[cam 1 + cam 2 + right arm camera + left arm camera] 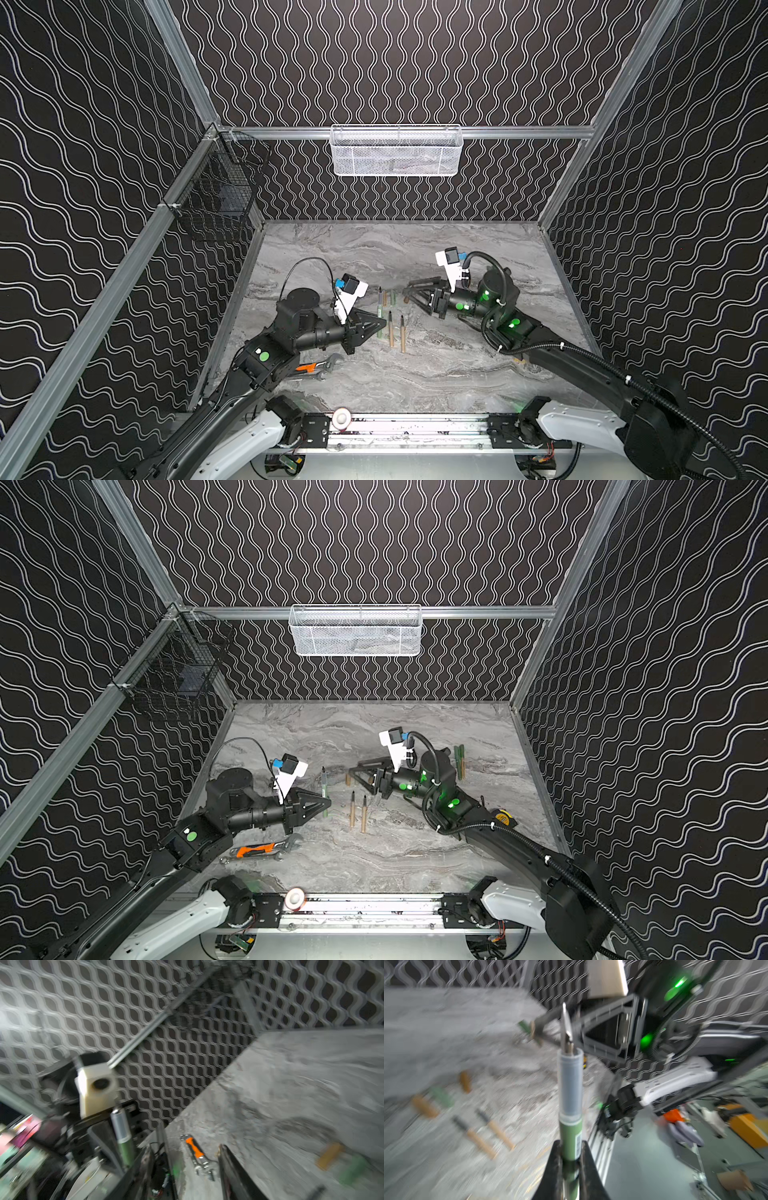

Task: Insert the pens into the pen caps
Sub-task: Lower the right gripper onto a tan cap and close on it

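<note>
Black walls with white wavy lines (395,62) close in 3 sides. Aluminium frame rails (519,132) run up the corners and across the back. Grey marble-look tabletop (436,374) is the work surface.

White mesh metal basket (395,160) hangs on the back rail, contents too dim to make out. Black wire basket (216,187) hangs on the left rail with a dark boxy item (228,202) inside.

Left gripper (381,323) is clenched on a green pen with clear section and dark nib (380,307), nib toward the back wall. The blurred left wrist view shows the same grasp. Right gripper (405,291) is released: jaws apart, nothing between them in the right wrist view, well above the table.

Orange-handled steel wrench (316,368) lies flat by the left arm. 2 tan pens with dark tips (391,330) lie parallel on the table, just right of the left gripper. Short tan cap (384,297) and short green cap (392,296) lie between the grippers. Second tan cap (407,298) lies on the table below the right fingertips.
</note>
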`<state>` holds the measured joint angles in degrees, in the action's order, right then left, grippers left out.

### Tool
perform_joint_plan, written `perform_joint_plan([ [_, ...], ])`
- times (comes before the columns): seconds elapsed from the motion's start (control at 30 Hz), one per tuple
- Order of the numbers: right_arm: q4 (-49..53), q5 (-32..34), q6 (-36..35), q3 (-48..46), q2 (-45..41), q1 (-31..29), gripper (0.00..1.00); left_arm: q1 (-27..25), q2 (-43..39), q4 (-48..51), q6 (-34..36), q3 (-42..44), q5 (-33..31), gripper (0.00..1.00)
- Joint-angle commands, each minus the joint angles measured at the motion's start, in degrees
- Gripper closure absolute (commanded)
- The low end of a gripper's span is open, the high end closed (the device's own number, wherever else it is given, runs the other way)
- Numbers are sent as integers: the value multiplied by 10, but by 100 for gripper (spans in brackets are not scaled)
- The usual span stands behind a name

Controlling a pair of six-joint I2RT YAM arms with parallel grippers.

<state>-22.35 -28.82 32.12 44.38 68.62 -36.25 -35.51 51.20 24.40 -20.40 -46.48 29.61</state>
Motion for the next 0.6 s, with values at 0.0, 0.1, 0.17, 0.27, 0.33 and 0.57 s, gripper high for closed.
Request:
perform_joint_plan([
  [0.0, 158, 103, 1, 20, 29, 27, 47, 2, -15, 100, 28, -6, -29, 100],
  [0.1, 234, 171, -32, 57, 82, 31, 47, 2, -36, 86, 40, -1, 2, 100],
  [0.17, 277, 190, -52, 92, 133, 33, 47, 2, -49, 78, 48, 7, 7, 100],
  [0.27, 348, 203, -76, 170, 225, 32, 47, 2, -59, 58, 46, 21, 9, 100],
  [0.33, 377, 215, -83, 209, 280, 33, 47, 3, -53, 60, 53, 18, 21, 100],
  [0.57, 402, 230, -85, 293, 417, 34, 47, 3, -65, 50, 52, 22, 34, 100],
])
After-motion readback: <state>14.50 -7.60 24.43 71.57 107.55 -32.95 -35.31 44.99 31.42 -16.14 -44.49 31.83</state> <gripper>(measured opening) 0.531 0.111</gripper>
